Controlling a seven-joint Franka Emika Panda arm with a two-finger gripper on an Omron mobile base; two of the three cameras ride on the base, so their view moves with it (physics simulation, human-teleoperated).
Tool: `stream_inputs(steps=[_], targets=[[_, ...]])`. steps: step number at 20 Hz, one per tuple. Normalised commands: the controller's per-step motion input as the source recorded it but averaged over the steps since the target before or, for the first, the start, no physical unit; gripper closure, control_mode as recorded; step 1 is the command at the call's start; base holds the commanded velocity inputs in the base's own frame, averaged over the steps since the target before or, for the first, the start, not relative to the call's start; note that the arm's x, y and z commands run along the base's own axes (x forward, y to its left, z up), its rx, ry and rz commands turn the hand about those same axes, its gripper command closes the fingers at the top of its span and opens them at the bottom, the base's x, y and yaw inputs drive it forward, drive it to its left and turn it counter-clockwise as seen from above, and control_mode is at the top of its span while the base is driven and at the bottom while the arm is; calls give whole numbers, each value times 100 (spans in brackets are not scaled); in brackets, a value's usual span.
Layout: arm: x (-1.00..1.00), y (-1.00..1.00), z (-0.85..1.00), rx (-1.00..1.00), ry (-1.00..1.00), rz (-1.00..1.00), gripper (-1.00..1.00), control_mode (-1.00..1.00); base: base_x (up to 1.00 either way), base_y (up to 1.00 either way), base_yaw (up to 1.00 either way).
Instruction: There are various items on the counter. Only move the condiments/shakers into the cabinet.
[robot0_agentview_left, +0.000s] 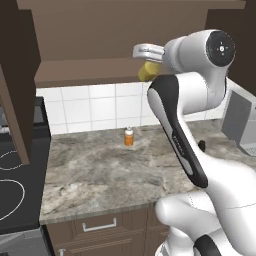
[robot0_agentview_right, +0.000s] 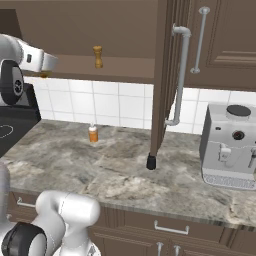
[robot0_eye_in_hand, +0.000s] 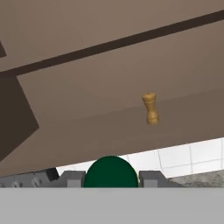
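One marbled counter (robot0_agentview_right: 75, 160) below cabinet (robot0_agentview_right: 125, 67)

The white arm (robot0_agentview_left: 187, 135) rises from the base, elbow bent at about two o'clock, forearm reaching toward ten o'clock. The gripper (robot0_eye_in_hand: 110, 178) sits high, its fingers (robot0_eye_in_hand: 72, 178) closed on the yellow squeeze bottle (robot0_agentview_left: 146, 72).

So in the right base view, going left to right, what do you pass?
hand at the shelf edge → orange bottle on the counter → wooden shaker on the cabinet shelf → black shaker → open cabinet door → coffee machine.
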Motion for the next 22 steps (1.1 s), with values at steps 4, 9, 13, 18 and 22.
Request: stream_inputs(steps=[4,9,13,18,22], targets=[[41,-10,6,1,12,0,100,-100,0,0,0],[26,-8,0,0,0,0,100,-100,0,0,0],[10,0,0,0,0,0,100,-100,0,0,0],[4,0,0,0,-1,0,100,-100,0,0,0],[5,0,0,0,0,0,100,-100,0,0,0]])
